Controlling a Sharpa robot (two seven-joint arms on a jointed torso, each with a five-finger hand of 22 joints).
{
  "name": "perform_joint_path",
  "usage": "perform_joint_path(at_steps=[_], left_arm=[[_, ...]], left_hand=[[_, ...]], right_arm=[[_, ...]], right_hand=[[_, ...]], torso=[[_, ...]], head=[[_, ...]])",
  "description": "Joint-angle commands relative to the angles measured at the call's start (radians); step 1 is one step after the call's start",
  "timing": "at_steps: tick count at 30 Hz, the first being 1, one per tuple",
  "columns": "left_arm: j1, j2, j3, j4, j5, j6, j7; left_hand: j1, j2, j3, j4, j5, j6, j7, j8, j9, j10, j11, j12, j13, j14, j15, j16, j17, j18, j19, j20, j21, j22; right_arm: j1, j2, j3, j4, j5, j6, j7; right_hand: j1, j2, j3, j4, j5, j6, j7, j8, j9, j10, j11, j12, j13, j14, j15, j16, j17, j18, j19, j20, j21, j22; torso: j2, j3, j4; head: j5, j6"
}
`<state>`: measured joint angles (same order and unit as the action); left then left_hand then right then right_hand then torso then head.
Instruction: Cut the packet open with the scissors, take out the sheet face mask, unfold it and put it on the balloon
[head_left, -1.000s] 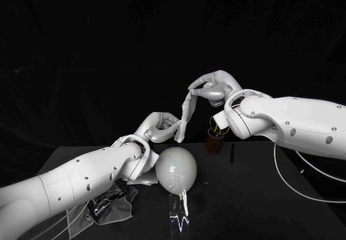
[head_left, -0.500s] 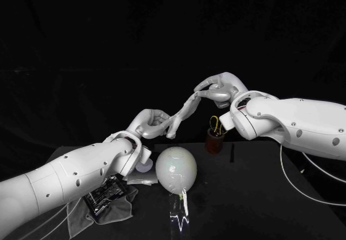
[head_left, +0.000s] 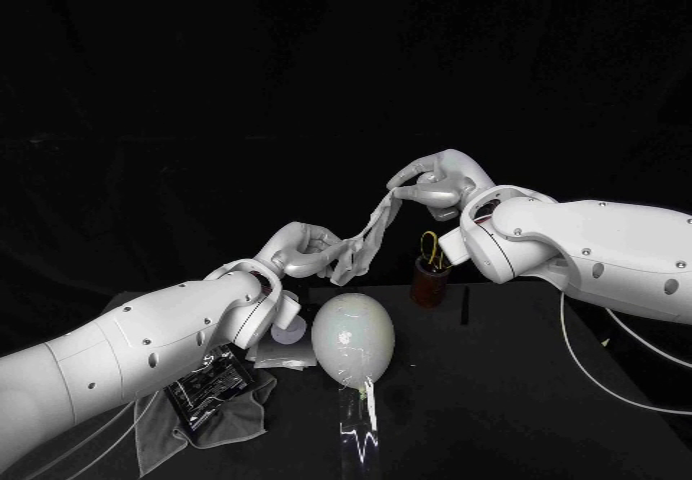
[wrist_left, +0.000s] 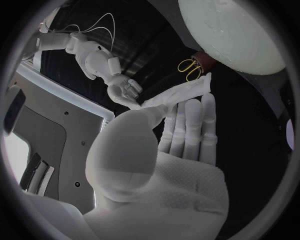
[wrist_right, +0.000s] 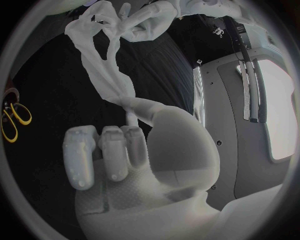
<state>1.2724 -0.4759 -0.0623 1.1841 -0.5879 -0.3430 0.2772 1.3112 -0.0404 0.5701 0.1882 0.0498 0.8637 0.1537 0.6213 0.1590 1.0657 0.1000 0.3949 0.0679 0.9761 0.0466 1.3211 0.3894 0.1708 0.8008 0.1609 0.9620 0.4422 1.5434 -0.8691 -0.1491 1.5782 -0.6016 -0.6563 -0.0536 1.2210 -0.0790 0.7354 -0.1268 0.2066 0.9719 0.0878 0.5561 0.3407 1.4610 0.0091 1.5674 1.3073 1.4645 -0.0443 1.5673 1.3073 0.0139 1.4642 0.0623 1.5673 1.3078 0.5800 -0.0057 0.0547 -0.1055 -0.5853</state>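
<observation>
Packet: dark shiny packet (head_left: 214, 385) lies on a crumpled grey cloth (head_left: 238, 422) at the near left of the black table (head_left: 505, 400), under the left forearm. No hand touches it. Cut edge too small to tell.
Left hand: left hand (head_left: 300, 250) is raised above the table and pinches the lower end of the mask. In the left wrist view its fingers (wrist_left: 190, 122) lie straight and pressed together, with the mask end draped over their tips.
Mask: white sheet face mask (head_left: 364, 236) is out of the packet and hangs in the air between the two hands, above the balloon and not touching it. It is a twisted, bunched strip, with a loop starting to open in the right wrist view (wrist_right: 103, 65). Not flat.
Balloon: pale oval balloon (head_left: 353, 338) lies bare on the table, below the mask.
Scissors: yellow-handled scissors (head_left: 430, 245) stand in a brown cup (head_left: 430, 284) just behind the balloon, out of use.
Right hand: right hand (head_left: 437, 182) is higher and pinches the upper end of the mask between thumb and fingers, the other fingers curled in.
Done (judged): packet opened, mask taken out, scissors put away.
In hand (judged): unfolding, roughly mid-task.
Left: spread the mask flat and lay it on the balloon.
</observation>
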Motion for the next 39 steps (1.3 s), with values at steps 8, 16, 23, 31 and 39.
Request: perform_joint_path(at_steps=[8, 16, 23, 31, 39], left_arm=[[0.004, 0.005, 0.002, 0.0, 0.021, 0.03, -0.012], [0.005, 0.002, 0.002, -0.001, 0.035, 0.033, -0.004], [0.007, -0.001, 0.002, -0.001, 0.07, 0.029, 0.026], [0.008, -0.001, 0.002, -0.001, 0.151, 0.011, 0.058], [0.008, -0.003, 0.002, -0.002, 0.205, 0.001, 0.059]], left_hand=[[-0.028, 0.026, -0.013, 0.062, -0.003, -0.004, 0.007, -0.021, -0.011, -0.003, 0.006, -0.022, -0.001, -0.006, 0.003, 0.005, -0.004, 0.01, 0.0, 0.005, -0.015, -0.01], [-0.037, 0.032, -0.025, 0.092, -0.003, -0.005, 0.009, -0.029, -0.015, -0.006, 0.008, -0.027, 0.0, -0.01, 0.005, 0.005, -0.008, 0.01, 0.001, 0.007, -0.022, -0.014], [0.054, 0.011, -0.007, 0.014, -0.002, -0.001, -0.005, -0.026, -0.013, -0.003, -0.002, -0.03, 0.002, -0.012, -0.005, 0.009, -0.011, 0.012, 0.005, 0.006, -0.026, -0.017], [0.158, -0.042, -0.033, -0.136, -0.003, 0.039, -0.005, 0.006, 0.003, 0.05, -0.013, -0.027, 0.004, -0.012, -0.018, 0.006, -0.022, 0.011, 0.005, -0.019, 0.038, 0.024], [0.146, -0.06, -0.074, -0.17, -0.003, 0.081, -0.017, 0.018, 0.007, 0.092, -0.03, -0.013, 0.013, 0.004, -0.03, 0.013, -0.026, 0.009, -0.014, -0.027, 0.079, 0.052]], right_arm=[[-0.006, 0.005, -0.003, -0.003, -0.013, 0.028, -0.002], [-0.01, 0.006, -0.004, -0.013, -0.015, 0.027, -0.004], [-0.011, 0.005, -0.004, -0.019, -0.016, 0.026, -0.005], [-0.011, 0.005, -0.004, -0.019, -0.016, 0.027, -0.006], [-0.011, 0.005, -0.005, -0.02, -0.017, 0.029, -0.007]], right_hand=[[-0.01, 0.004, 0.0, -0.005, -0.006, 0.006, 0.002, 0.003, 0.001, 0.11, 0.001, 0.003, 0.264, 0.106, -0.007, 0.003, 0.263, -0.014, 0.107, -0.003, 0.003, 0.263], [-0.01, 0.004, 0.0, -0.005, -0.006, 0.006, 0.002, 0.003, 0.001, 0.11, 0.001, 0.003, 0.264, 0.106, -0.007, 0.003, 0.263, -0.014, 0.107, -0.003, 0.003, 0.263], [-0.01, 0.004, 0.0, -0.005, -0.006, 0.006, 0.002, 0.003, 0.001, 0.11, 0.001, 0.003, 0.264, 0.106, -0.007, 0.003, 0.263, -0.014, 0.107, -0.003, 0.003, 0.263], [-0.01, 0.005, 0.001, -0.006, -0.008, 0.006, 0.002, 0.004, 0.001, 0.11, 0.001, 0.003, 0.264, 0.106, -0.006, 0.003, 0.263, -0.014, 0.107, -0.003, 0.003, 0.263], [-0.01, 0.005, 0.001, -0.006, -0.008, 0.006, 0.002, 0.004, 0.001, 0.11, 0.001, 0.003, 0.264, 0.106, -0.006, 0.003, 0.263, -0.014, 0.107, -0.003, 0.003, 0.263]], torso=[[0.0, 0.0, -0.0006], [0.0, 0.0005, -0.0007], [0.0, 0.0001, 0.0007], [0.0, -0.0003, 0.0008], [0.0, 0.0001, 0.0005]], head=[[-0.001, -0.003], [-0.003, -0.003], [-0.004, -0.003], [-0.004, -0.003], [-0.004, -0.004]])
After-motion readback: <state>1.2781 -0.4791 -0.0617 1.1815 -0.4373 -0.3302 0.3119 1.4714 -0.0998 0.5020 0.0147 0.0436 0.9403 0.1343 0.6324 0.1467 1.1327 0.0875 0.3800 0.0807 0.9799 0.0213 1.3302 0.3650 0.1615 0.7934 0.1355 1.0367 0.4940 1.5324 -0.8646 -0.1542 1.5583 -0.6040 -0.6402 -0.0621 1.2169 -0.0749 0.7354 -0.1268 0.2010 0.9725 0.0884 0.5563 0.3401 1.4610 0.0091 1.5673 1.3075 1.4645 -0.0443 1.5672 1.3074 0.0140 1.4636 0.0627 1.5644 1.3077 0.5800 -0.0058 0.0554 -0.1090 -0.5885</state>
